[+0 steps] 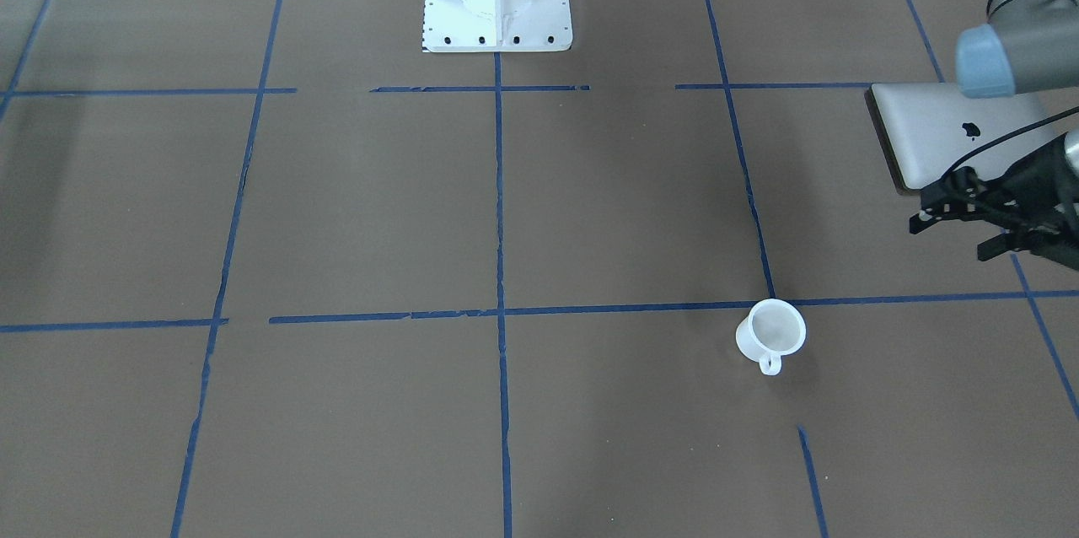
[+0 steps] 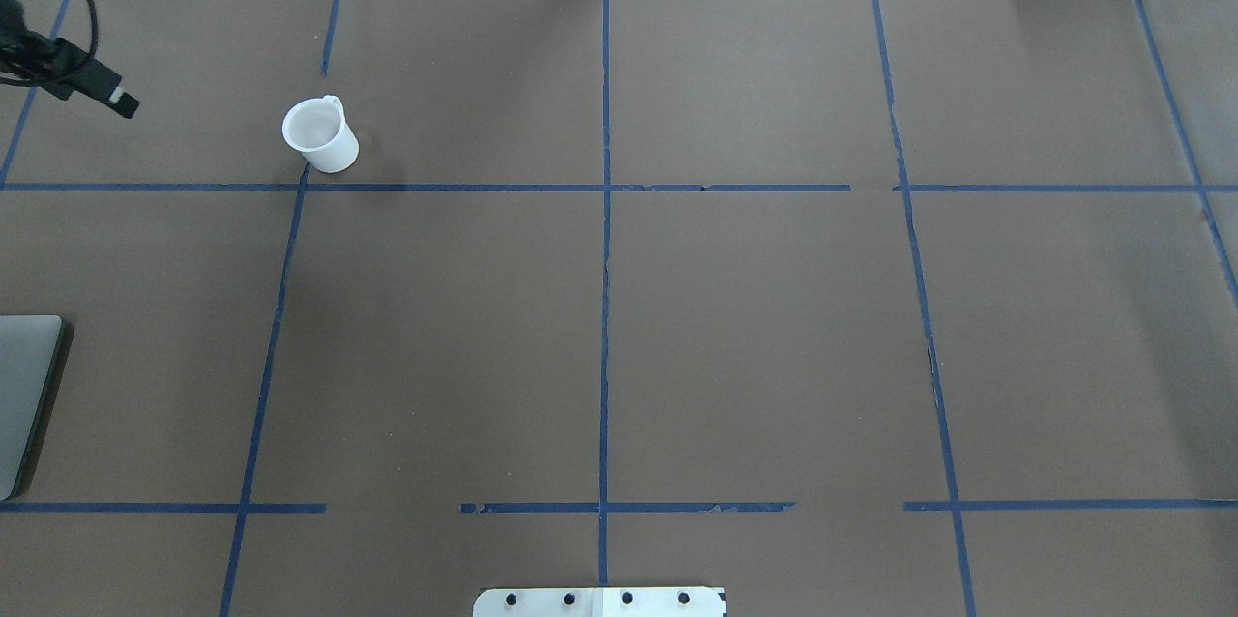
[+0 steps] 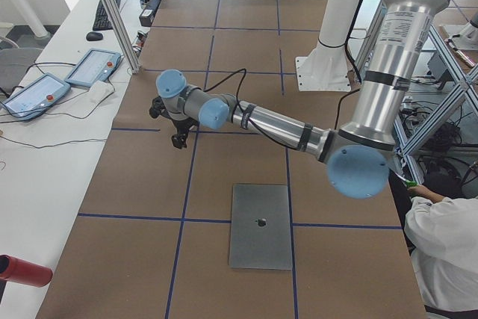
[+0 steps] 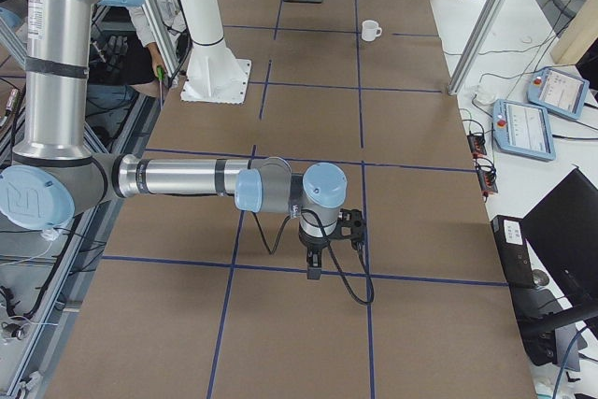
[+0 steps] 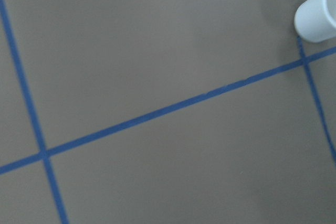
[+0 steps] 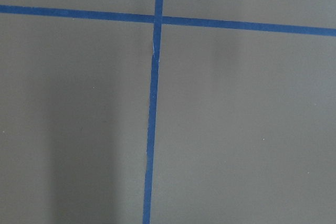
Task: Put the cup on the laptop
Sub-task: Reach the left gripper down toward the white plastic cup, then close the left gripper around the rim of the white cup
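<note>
The small white tapered cup (image 1: 771, 331) stands upright, well apart from the flat silver-grey laptop (image 1: 944, 129); the left gripper (image 1: 950, 239) hovers by the laptop, jaws apart. Best to straddle the cup's wall opposite its handle (image 1: 770, 366); the right gripper (image 4: 314, 266) is parted too.

The worktable (image 2: 774, 356) is covered edge to edge in matte brown paper, which strips of blue tape (image 2: 605, 308) divide into large rectangles; the tape is torn and broken in places. Along one long side runs a white bench (image 3: 37, 184) carrying two grey-and-blue teach pendants (image 3: 93, 67), a black mouse (image 3: 93, 36) and, at its near end, a red cylinder (image 3: 22, 270). A slanting aluminium post (image 3: 123, 35) rises where bench and table meet. The light is bright and even, throwing only faint, soft shadows on the paper.
</note>
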